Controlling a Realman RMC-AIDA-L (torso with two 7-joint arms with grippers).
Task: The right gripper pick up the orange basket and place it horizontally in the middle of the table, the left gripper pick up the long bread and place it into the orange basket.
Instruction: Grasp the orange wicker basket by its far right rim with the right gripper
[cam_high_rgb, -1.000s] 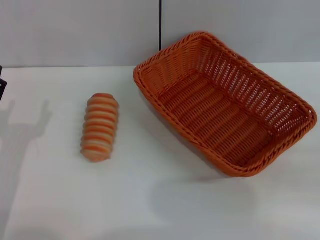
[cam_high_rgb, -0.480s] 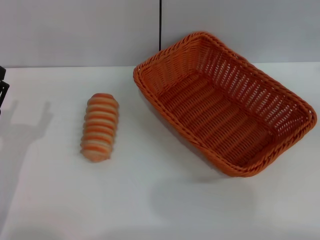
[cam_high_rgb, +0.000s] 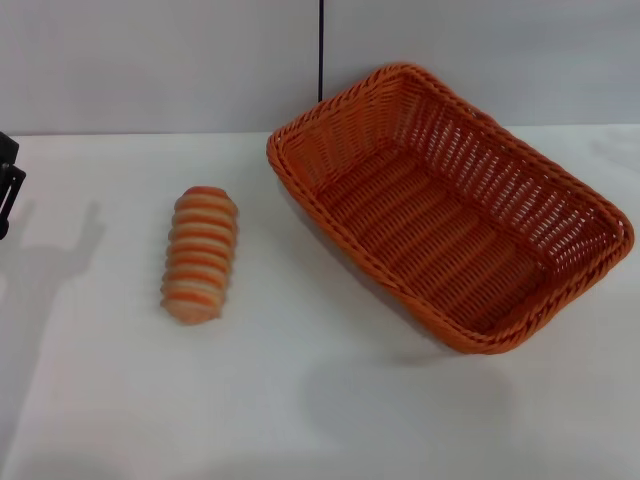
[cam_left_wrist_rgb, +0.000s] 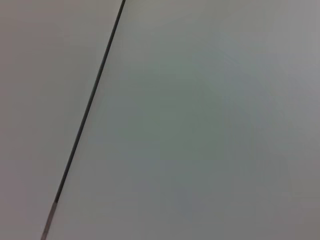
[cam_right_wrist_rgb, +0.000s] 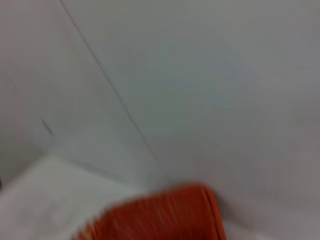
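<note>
The orange basket (cam_high_rgb: 450, 205) sat empty on the white surface (cam_high_rgb: 300, 400), skewed at an angle, one corner toward the back wall. The long bread (cam_high_rgb: 199, 254) lay well apart from the basket, on its left, lengthwise front to back. Further left of the bread, only a black edge of the left tool (cam_high_rgb: 8, 180) showed; its opening could not be told. The right tool was out of sight.

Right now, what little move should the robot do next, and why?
Probably bring the right gripper, which is out of the head view, down to the rim of the large orange woven basket. It sits slanted on the white table, and the striped oblong long bread lies untouched beside it. The left gripper waits at the table's edge.
</note>
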